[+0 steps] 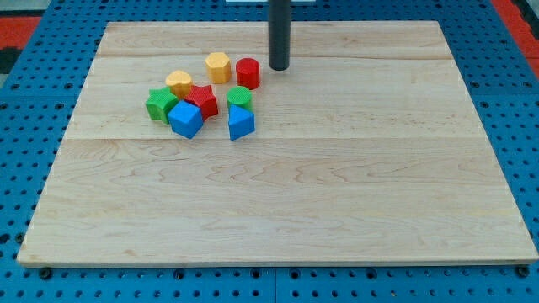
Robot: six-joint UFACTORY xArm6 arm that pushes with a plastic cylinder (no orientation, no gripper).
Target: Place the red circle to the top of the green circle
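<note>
The red circle (248, 73) stands on the wooden board (354, 168) near the view's top, just above the green circle (239, 98). My tip (279, 67) rests on the board just to the right of the red circle, a small gap apart from it. The dark rod rises from the tip out of the view's top.
A yellow hexagon (218, 67) sits left of the red circle. A yellow block (178, 82), a red star (202, 99), a green star (160, 104), a blue cube (186, 119) and a blue block (241, 124) cluster around the green circle.
</note>
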